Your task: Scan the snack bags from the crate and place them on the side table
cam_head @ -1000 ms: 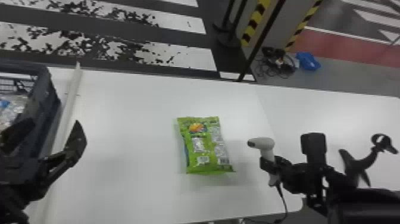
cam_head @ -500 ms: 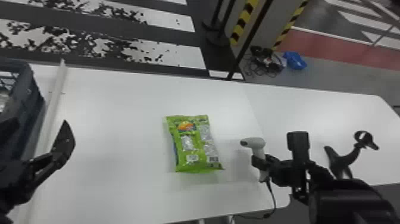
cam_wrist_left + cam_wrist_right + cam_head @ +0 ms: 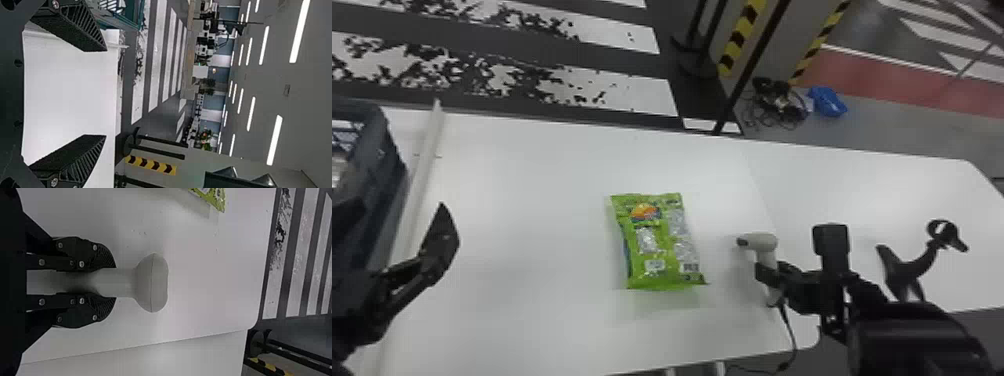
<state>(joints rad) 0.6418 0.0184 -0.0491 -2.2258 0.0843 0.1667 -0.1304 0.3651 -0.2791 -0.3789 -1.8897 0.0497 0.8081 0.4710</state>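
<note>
Head view: white tabletop [image 3: 532, 225] stretches between spread left pincer [image 3: 402, 206] and snack bag [image 3: 659, 245]; right pincer [image 3: 766, 274] grips scanner [image 3: 761, 242].

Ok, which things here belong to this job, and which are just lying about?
Job:
- green snack bag on the table
- scanner in the right gripper
- crate at left

Lying about:
- blue bundle and cable tangle on the floor

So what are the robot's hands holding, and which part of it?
The right gripper holds the scanner by its handle, just below the head. The left gripper is open and holds nothing.
</note>
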